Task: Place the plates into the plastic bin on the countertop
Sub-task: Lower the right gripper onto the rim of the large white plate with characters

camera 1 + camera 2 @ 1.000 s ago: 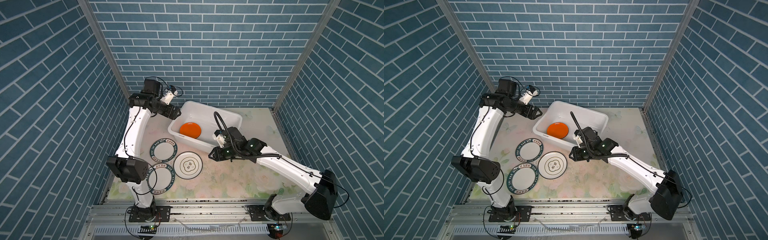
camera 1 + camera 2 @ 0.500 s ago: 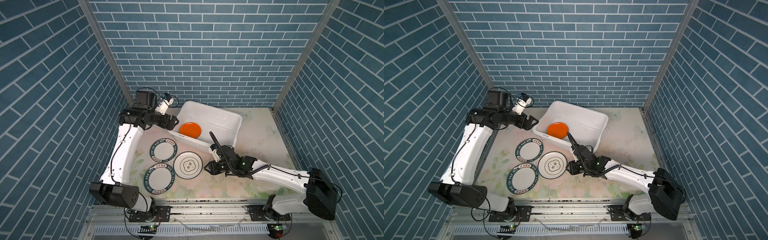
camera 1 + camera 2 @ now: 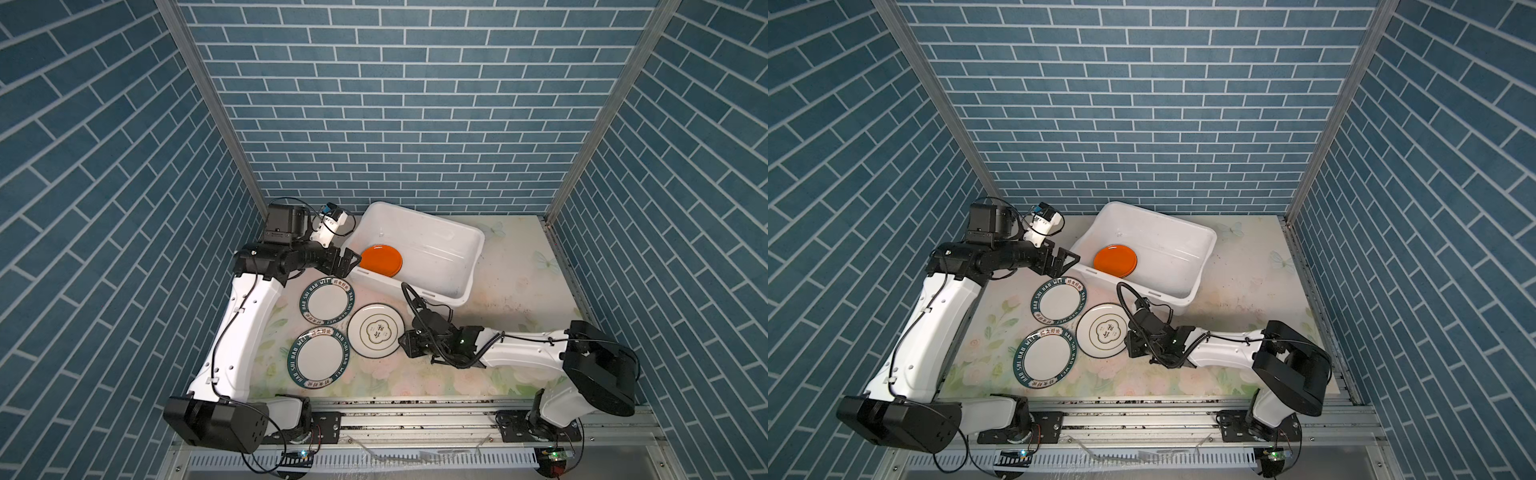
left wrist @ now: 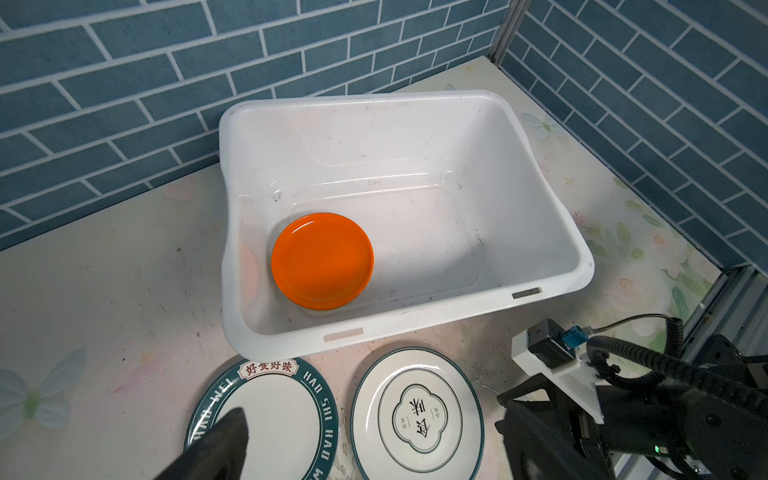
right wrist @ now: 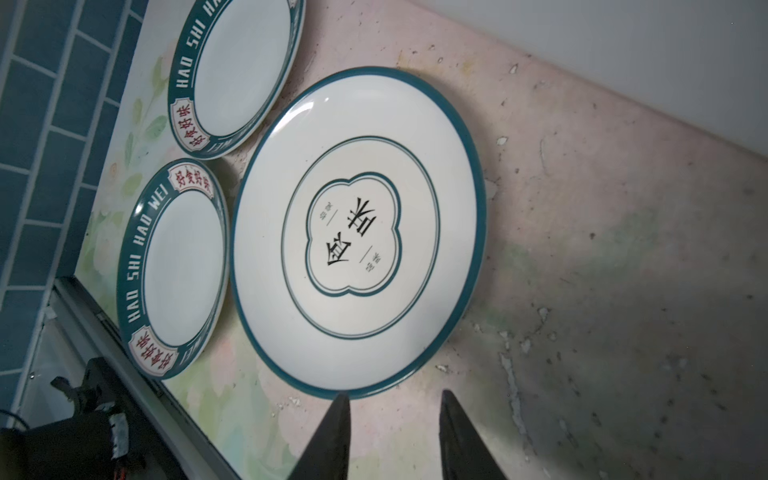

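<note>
Orange plate (image 4: 322, 259) lies in the plastic bin (image 4: 519, 174); right jaws, part-open and empty, sit low just beside the motif plate (image 5: 357, 232) on the surface (image 5: 602, 291); they may shove it rather than catch its rim; left jaws wide, empty.

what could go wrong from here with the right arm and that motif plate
The motif plate lies flat on the countertop; the right arm's jaws, low at its edge, may shove it into the two lettered plates beside it.
The plastic bin's near wall stands just beyond it; a low lift could clip it.
The left arm's jaws hang open by the bin's corner; the arms could meet there.
</note>
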Controlling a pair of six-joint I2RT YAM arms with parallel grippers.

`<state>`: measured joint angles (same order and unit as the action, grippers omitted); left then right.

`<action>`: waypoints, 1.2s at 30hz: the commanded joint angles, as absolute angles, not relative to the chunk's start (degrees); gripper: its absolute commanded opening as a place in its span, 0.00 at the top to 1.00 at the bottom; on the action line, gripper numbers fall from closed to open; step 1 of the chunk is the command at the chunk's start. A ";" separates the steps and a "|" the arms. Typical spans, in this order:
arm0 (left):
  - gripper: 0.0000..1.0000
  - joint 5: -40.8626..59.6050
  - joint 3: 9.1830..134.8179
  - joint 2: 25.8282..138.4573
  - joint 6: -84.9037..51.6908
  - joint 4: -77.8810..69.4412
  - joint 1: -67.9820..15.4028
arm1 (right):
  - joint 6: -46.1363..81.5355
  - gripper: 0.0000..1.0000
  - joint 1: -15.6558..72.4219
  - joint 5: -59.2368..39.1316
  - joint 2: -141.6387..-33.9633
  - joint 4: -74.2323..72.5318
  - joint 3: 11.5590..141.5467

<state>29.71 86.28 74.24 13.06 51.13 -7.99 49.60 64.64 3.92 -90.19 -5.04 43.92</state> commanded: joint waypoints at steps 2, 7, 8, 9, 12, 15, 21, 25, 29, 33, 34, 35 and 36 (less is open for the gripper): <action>0.03 31.91 84.59 72.53 12.48 48.38 -7.73 | 54.66 0.62 65.62 10.63 -92.22 -10.45 42.57; 0.03 32.53 83.07 70.90 12.81 47.16 -7.73 | 56.38 0.63 65.87 12.20 -92.97 -14.55 41.20; 0.03 32.52 82.90 70.65 12.82 47.02 -7.73 | 56.82 0.62 65.77 11.76 -93.36 -14.99 41.20; 0.03 32.52 82.71 70.43 12.92 46.94 -7.73 | 57.07 0.62 65.79 11.73 -93.79 -15.01 41.46; 0.03 33.01 82.29 70.30 12.83 46.71 -7.73 | 58.43 0.63 65.82 11.69 -95.39 -14.72 42.33; 0.03 33.73 82.14 70.18 12.51 46.31 -7.73 | 59.44 0.63 65.76 11.82 -96.55 -15.09 42.56; 0.03 34.76 81.49 69.90 11.65 45.19 -7.73 | 60.81 0.64 65.75 12.32 -97.85 -15.71 43.24; 0.03 34.88 80.51 69.45 11.34 44.54 -7.70 | 61.46 0.65 65.57 11.96 -99.32 -16.66 43.92; 0.03 35.07 79.49 68.86 11.06 43.85 -7.73 | 62.58 0.66 65.48 12.18 -100.78 -17.88 44.21; 0.03 35.07 79.06 68.51 10.99 43.56 -7.73 | 63.74 0.67 65.26 11.91 -101.92 -20.16 43.74; 0.03 35.20 78.93 68.55 11.00 43.52 -7.73 | 64.04 0.68 65.14 11.79 -102.27 -20.42 43.83; 0.03 35.19 78.80 68.50 10.96 43.46 -7.73 | 64.28 0.68 65.09 11.70 -102.58 -20.88 43.69; 0.03 35.31 78.59 68.50 10.88 43.29 -7.73 | 64.57 0.68 65.03 11.75 -102.82 -21.24 43.60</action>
<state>34.22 79.55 69.38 11.29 44.18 -7.99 61.63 65.23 10.92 -101.16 -19.97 43.16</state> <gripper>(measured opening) 0.968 0.317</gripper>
